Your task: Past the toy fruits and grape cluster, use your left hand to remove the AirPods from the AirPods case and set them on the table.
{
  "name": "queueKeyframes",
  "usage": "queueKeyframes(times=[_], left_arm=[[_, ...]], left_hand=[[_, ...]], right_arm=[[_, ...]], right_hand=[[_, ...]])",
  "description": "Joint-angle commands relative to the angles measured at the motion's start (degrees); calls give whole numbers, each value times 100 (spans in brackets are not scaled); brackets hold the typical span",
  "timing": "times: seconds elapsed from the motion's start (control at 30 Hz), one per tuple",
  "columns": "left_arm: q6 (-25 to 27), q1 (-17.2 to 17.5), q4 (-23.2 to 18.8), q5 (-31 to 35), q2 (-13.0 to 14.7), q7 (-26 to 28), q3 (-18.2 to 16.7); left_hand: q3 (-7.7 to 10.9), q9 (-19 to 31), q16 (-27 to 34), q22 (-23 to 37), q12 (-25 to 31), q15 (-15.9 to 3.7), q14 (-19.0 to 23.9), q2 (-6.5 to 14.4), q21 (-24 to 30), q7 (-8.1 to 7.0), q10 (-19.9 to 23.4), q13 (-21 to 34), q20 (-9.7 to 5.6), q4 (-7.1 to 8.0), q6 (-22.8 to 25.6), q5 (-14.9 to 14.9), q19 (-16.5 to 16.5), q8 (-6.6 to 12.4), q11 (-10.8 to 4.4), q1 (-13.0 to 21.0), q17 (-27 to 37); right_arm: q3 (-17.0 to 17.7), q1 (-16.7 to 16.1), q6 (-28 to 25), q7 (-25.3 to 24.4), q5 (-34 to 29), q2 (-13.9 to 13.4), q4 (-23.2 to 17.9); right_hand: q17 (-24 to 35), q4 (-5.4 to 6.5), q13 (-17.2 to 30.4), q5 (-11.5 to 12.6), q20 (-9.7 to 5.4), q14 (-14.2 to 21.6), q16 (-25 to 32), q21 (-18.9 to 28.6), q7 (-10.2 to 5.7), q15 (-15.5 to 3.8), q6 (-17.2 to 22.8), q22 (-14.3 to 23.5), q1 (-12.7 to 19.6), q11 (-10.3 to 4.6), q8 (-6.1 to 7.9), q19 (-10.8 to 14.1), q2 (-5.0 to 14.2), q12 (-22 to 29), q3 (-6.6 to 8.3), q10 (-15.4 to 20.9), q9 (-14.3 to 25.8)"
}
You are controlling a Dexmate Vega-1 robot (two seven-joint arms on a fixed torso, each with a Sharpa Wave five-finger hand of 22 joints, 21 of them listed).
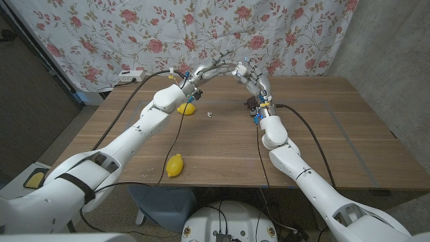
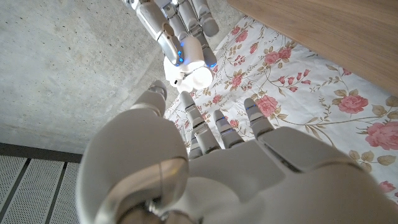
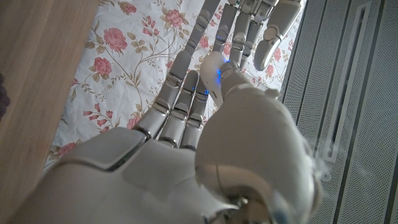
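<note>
Left hand [image 1: 213, 68] raised over far bench centre, about 12 o'clock, fingers meeting those of right hand [image 1: 247, 70] in mid-air before floral curtain [image 1: 201, 27]. White AirPods case [image 2: 185, 70] held up in right hand, blue lights showing on it, seen from left wrist with left fingertips [image 2: 188, 99] reaching toward it, just short or barely touching; cannot tell which. Left hand fingers apart, nothing plainly gripped. From right wrist, case [image 3: 214, 68] pinched between right thumb and fingers, left hand [image 3: 249, 22] beyond it.

On wooden bench [image 1: 322, 141]: dark grape cluster [image 1: 251, 102] near 1 o'clock, just beside right forearm. Yellow toy lemon [image 1: 186, 108] at 11 o'clock, partly under left forearm. Second yellow toy lemon [image 1: 175, 165] near front edge, about 7 o'clock. Small pale object [image 1: 209, 114] between far lemon and grapes, too small to identify. White power strip [image 1: 131, 75] off far left corner.
</note>
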Motion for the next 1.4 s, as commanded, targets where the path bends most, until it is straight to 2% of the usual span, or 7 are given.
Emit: queueKeyframes(times=[0.03, 0.67, 0.73, 0.87, 0.9, 1.07, 1.4], left_arm=[[9, 32, -57, 30, 6, 15, 6], [230, 103, -291, 102, 47, 165, -29], [492, 235, -653, 483, 170, 636, -59], [625, 309, -776, 532, 175, 793, -112], [317, 283, -690, 901, 191, 998, -79], [132, 315, -747, 1478, 215, 1343, -88], [-129, 234, -511, 1463, 94, 1118, -116]], left_hand=[[2, 1, 46, 19, -28, -33, 48, -7, -18, 2, 54, -7, 17, 11, -40, -7, -62, -15, -2, -61, -11], [29, -2, 133, 20, -12, -105, 300, 56, 13, -38, 492, -120, -5, 96, 129, 0, 6, 31, 9, -247, -116], [38, -2, 139, 20, -12, -107, 323, 62, 13, -36, 524, -128, 0, 96, 149, 3, 8, 36, 6, -253, -124], [32, -4, 164, 18, 23, -94, 423, 33, 43, -14, 748, -152, 21, 128, 250, 11, 88, 54, 25, -359, -167], [36, -4, 170, 18, 26, -89, 443, 38, 45, -4, 766, -152, 28, 131, 264, 13, 96, 57, 20, -369, -170], [-48, -7, 171, 17, -19, -75, 464, -57, 45, -46, 772, -159, 2, 199, 342, 17, 109, 59, 90, -579, -201], [-102, -12, 112, 16, -179, -35, 382, -167, 40, -48, 605, -229, 3, 192, 417, 42, 115, 51, 222, -731, -264]], right_arm=[[-77, 25, -26, -86, -168, -48, -19], [-168, 58, 0, -352, -480, -134, -29], [-172, 56, -13, -388, -503, -137, -45], [-193, 73, 9, -388, -528, -169, -35], [-189, 64, -15, -401, -509, -160, -53], [-201, 66, -29, -393, -499, -179, -63], [-217, 86, -38, -391, -504, -195, -55]], right_hand=[[6, 27, 149, 24, -977, 22, -12, 30, 4, -1026, 63, 18, 224, -459, 38, -25, 136, 376, 10, 479, 16], [8, 31, 157, 29, -976, 22, -12, 76, -4, -1025, 78, 11, 222, -467, 39, -74, 139, 382, 5, 472, 16], [8, 32, 158, 29, -976, 23, -11, 79, -3, -1025, 78, 11, 221, -471, 39, -77, 139, 385, 4, 476, 16], [9, 33, 166, 29, -976, 23, -10, 88, -2, -1025, 81, 10, 220, -464, 39, -86, 139, 389, 2, 472, 16], [9, 34, 167, 29, -976, 24, -10, 92, -5, -1025, 80, 9, 220, -471, 38, -89, 141, 390, 2, 471, 16], [10, 35, 159, 31, -974, 26, -9, 106, -8, -1025, 88, 8, 218, -471, 39, -102, 140, 389, 0, 477, 16], [10, 37, 153, 32, -974, 28, -8, 136, -15, -1026, 90, 5, 215, -483, 37, -126, 139, 389, -5, 477, 17]])
